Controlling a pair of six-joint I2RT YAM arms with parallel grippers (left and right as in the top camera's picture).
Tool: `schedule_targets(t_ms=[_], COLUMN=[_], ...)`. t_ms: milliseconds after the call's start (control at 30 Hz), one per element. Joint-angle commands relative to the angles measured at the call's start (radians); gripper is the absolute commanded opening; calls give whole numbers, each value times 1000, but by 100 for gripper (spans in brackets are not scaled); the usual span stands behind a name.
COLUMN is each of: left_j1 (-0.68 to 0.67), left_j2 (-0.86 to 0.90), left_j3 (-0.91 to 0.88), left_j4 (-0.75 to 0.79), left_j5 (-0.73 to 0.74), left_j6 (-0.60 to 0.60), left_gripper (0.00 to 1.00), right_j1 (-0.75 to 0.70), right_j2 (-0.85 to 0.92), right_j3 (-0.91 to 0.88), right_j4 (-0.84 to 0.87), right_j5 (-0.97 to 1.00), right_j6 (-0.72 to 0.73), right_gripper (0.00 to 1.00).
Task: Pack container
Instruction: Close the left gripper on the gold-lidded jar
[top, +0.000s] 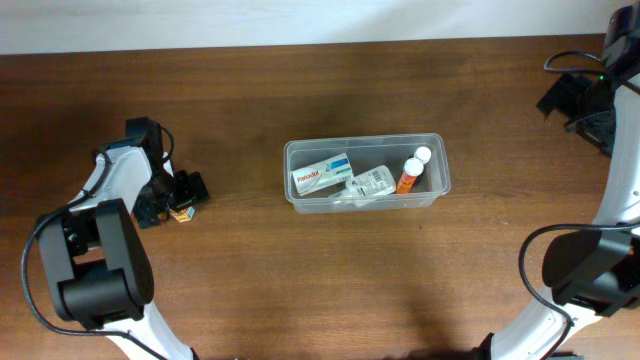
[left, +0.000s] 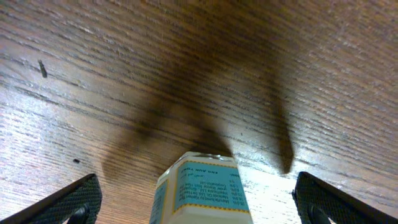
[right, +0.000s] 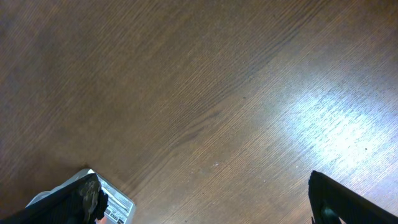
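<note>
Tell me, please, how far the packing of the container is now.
Done: a white box, a clear pack and an orange bottle already lie in the container. In hand: the open left end effector straddles a small teal-labelled item on the table, not gripped yet. Left: grasp it and place it in the container. The right end effector stands open, far right.

a dark wood-grain table (top: 300, 290) under bright overhead glare, with a pale wall (top: 300, 20) behind it.

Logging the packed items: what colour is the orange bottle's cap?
The cap is white; overhead view shows it best.
</note>
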Motion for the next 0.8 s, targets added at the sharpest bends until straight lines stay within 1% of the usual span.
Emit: schedule_targets(t_ms=[0, 67, 100, 233, 333, 533, 600, 700, 733, 767], left_j1=[6, 6, 6, 6, 6, 6, 6, 6, 6, 6], left_j2=[9, 9, 10, 10, 10, 10, 10, 10, 10, 10], left_j3=[-4, -4, -4, -4, -4, -4, -4, -4, -4, -4], left_j4=[6, 13, 15, 16, 15, 7, 0, -14, -17, -19], left_j5=[8, 8, 8, 8, 8, 8, 8, 8, 8, 8], left_j6=[13, 13, 13, 13, 12, 13, 12, 13, 13, 13], left_gripper=[99, 99, 96, 80, 75, 60, 57, 56, 52, 51], right_j1=[-2, -2, -2, -2, -2, -2, -2, -2, -2, -2], right_j2=[-16, -16, -16, -16, -16, -17, -16, -16, -16, -16], right_j3=[10, 10, 10, 10, 10, 10, 10, 10, 10, 10], right_j4=[2, 2, 2, 2, 2, 2, 2, 2, 2, 2], right_j5=[12, 12, 12, 12, 12, 12, 12, 12, 12, 12], right_j6=[5, 5, 4, 4, 5, 5, 4, 5, 5, 4], right_gripper=[98, 98, 99, 98, 98, 98, 98, 98, 98, 98])
